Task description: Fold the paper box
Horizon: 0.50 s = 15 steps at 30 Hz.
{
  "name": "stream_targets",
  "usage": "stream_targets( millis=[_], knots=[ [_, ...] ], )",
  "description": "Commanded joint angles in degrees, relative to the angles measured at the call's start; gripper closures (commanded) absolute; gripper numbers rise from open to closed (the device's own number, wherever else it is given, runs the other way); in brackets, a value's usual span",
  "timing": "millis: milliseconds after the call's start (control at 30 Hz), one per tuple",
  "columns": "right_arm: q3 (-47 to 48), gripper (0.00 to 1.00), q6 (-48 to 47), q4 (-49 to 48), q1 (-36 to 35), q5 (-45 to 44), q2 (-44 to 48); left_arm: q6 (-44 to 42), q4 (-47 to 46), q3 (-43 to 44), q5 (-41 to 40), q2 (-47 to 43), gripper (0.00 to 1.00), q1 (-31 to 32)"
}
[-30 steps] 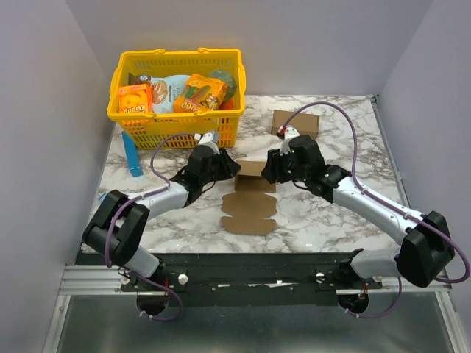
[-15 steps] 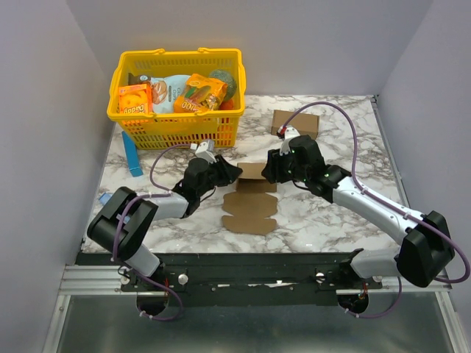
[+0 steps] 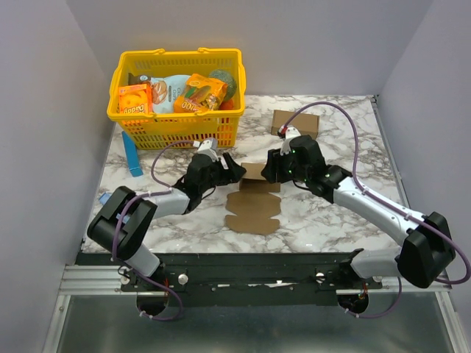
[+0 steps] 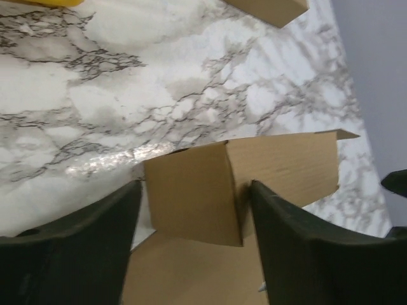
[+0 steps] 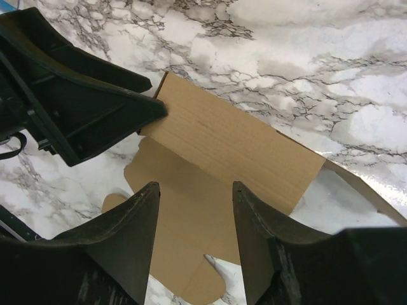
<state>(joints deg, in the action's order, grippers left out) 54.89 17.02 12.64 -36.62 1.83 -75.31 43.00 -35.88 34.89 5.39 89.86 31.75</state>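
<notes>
The paper box (image 3: 252,208) is a brown die-cut cardboard sheet lying mid-table, its far panel (image 3: 254,172) folded upright. In the left wrist view a raised side flap (image 4: 191,197) stands between my open left fingers, with the upright panel (image 4: 286,165) behind it. My left gripper (image 3: 232,170) is open at the box's left end. My right gripper (image 3: 271,170) is open at the right end, its fingers (image 5: 137,229) above the flat sheet (image 5: 191,222) with the upright panel (image 5: 235,149) just beyond. Neither gripper holds anything.
A yellow basket (image 3: 176,99) with orange snack boxes stands at the back left. A longer brown carton (image 3: 296,123) lies behind the right arm. A blue strip (image 3: 131,155) leans at the left edge of the marble table (image 3: 331,220).
My left gripper has moved slightly down at the box's left end. The box's flat part has moved a little right. The right arm has hardly moved.
</notes>
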Motion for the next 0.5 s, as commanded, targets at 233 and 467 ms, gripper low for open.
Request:
stream_targets(
  millis=[233,467],
  knots=[
    [-2.1,0.4,1.2,0.7,0.4,0.7,3.4,-15.7,14.6,-0.6,-8.3,-12.0,0.01,0.9],
    [-1.1,0.4,4.7,0.6,0.4,1.3,1.3,-22.8,10.9,-9.0,-14.2,-15.2,0.01,8.1]
  ],
)
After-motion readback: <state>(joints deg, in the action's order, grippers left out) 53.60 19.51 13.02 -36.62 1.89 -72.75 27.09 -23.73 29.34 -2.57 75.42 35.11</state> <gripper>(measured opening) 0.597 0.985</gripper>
